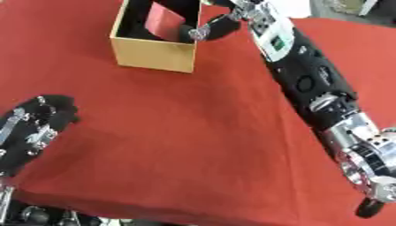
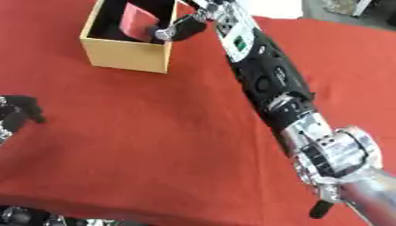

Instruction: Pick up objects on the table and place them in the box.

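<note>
A: Where is the right hand?

B: At the far end of the surface, which is covered in red cloth. The right arm stretches from the lower right corner up to the box, and the hand sits at the box's right rim, reaching over the opening.

A: And the thing it is handling?

B: A red block, tilted inside the box. It leans against the dark interior, its upper corner showing above the near wall. The hand's fingertips are just beside its right edge, at the rim.

A: Is the hand clamped on it?

B: I cannot tell. The fingers are near the object, but whether they pinch it or only lie next to it does not show in either view.

A: What about the box itself?

B: A tan, open-topped box with a black inside, standing upright near the top left of the surface.

A: And the left hand?

B: It lies at the left edge of the surface, well apart from the box, fingers relaxed and pointing up the cloth, holding nothing.
</note>
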`<state>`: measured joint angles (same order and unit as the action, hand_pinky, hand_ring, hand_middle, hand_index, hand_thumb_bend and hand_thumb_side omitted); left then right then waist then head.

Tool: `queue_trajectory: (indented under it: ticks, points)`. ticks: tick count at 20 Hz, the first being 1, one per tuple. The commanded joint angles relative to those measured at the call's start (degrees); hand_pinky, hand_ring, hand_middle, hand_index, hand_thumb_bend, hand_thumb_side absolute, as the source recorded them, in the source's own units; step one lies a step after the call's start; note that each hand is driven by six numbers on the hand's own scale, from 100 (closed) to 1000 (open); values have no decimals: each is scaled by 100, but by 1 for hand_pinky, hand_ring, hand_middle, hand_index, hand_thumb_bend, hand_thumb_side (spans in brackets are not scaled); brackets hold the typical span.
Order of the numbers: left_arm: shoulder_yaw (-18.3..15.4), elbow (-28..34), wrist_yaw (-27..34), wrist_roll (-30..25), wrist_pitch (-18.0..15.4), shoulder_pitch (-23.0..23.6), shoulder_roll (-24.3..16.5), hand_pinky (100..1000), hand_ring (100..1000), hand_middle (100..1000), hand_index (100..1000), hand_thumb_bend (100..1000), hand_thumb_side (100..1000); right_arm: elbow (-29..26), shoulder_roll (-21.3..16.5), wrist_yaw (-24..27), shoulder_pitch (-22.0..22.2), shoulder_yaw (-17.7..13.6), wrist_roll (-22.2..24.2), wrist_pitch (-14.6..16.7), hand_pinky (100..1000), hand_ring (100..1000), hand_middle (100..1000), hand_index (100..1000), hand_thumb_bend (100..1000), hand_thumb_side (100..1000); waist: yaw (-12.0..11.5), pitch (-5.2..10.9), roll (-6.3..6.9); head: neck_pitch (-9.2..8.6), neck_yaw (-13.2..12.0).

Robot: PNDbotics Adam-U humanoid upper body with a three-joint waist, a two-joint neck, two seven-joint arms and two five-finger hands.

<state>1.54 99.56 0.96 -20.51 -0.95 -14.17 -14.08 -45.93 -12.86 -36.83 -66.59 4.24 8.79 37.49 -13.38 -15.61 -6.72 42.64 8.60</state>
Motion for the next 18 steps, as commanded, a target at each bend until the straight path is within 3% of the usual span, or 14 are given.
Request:
queue_trajectory:
  ticks: [1, 5, 8, 11, 12, 15, 18]
  points:
    - [-32, 65, 0, 28, 12, -13, -44, 1000, 596, 587, 734, 480, 567, -233, -138, 183, -70, 68, -70, 54, 834, 922, 871, 932, 423, 146, 113, 146, 93, -14, -102]
    - [-182, 46, -8, 165, 7, 136, -60, 1000, 596, 586, 734, 480, 564, -718, -369, 907, 104, 324, 69, 180, 817, 902, 832, 921, 349, 101, 537, 270, 182, 111, -421]
    - [-329, 49, -17, 319, -5, 254, -67, 1000, 596, 586, 734, 478, 562, -1341, -632, 1826, 403, 550, 234, 86, 800, 888, 799, 904, 254, 100, 876, 334, 261, 143, -722]
    - [-466, 62, -10, 471, -11, 306, -76, 1000, 596, 585, 734, 476, 559, -2213, -1033, 2986, 863, 691, 364, -336, 783, 872, 766, 889, 164, 100, 1167, 360, 304, 147, -934]
    - [-502, 65, -6, 514, -7, 314, -72, 1000, 596, 585, 734, 477, 558, -2529, -1180, 3374, 1048, 712, 385, -531, 777, 867, 755, 884, 103, 157, 1247, 364, 316, 147, -976]
    - [-578, 76, 4, 607, -7, 351, -84, 1000, 596, 585, 734, 475, 558, -3473, -1579, 4584, 1717, 637, 336, -1208, 764, 858, 723, 864, 100, 295, 1467, 378, 363, 148, -1086]
    - [-655, 83, -10, 691, -20, 395, -103, 1000, 595, 584, 734, 473, 556, -4215, -1839, 5337, 2365, 436, 252, -1715, 763, 861, 716, 855, 100, 409, 1680, 366, 410, 148, -1155]
